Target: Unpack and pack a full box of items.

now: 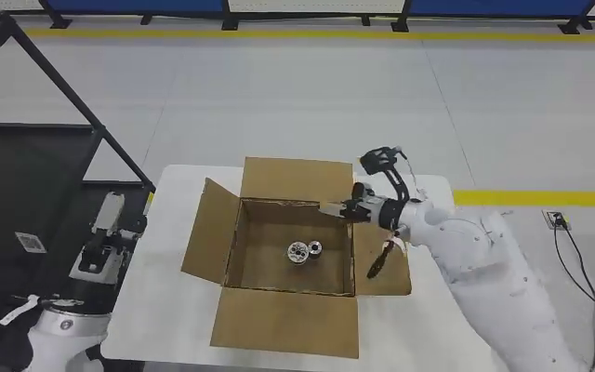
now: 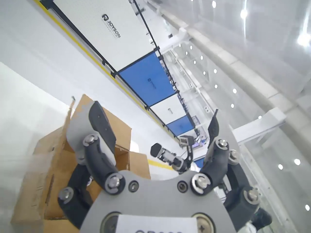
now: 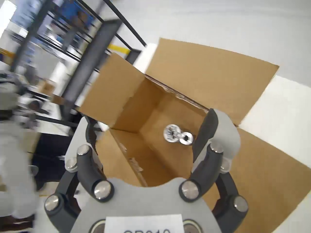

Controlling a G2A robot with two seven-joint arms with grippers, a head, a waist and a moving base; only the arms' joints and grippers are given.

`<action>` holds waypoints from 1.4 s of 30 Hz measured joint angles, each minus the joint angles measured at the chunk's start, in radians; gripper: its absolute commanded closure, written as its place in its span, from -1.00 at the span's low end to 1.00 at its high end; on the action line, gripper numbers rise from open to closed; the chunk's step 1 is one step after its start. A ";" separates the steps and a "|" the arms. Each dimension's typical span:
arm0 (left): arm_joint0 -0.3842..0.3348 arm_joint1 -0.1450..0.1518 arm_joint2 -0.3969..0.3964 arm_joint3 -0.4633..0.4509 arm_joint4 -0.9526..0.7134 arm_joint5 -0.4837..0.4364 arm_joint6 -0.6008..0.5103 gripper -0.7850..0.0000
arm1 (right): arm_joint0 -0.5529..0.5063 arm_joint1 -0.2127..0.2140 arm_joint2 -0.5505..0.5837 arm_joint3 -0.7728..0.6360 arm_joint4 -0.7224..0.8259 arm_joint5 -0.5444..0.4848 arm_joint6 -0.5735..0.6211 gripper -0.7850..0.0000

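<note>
While above box (image 3: 136, 107), right fingers (image 3: 206, 132) apart.

we cannot make out what the two small metal pieces (image 1: 304, 250) in the box (image 1: 297, 177) are. the left gripper (image 2: 155, 116) covers part of the box; the shelving (image 3: 48, 20) beyond it is blurred.

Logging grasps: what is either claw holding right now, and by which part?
Nothing. The right claw is open above the box, with the metal parts lying on its floor. The left claw is open and empty.
</note>
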 measured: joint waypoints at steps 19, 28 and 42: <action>0.086 -0.003 -0.184 0.011 -0.351 -0.021 -0.034 -1.00 | 0.249 -0.117 -0.416 0.238 -0.263 0.105 0.190 -1.00; 0.061 0.005 -0.153 0.025 -0.333 0.010 0.036 -1.00 | 0.345 -0.203 -0.579 0.396 -0.309 -0.175 0.193 -1.00; 0.046 0.017 -0.233 0.071 -0.450 0.080 0.071 -1.00 | 0.474 -0.484 -0.766 0.924 -0.202 -0.336 0.139 0.06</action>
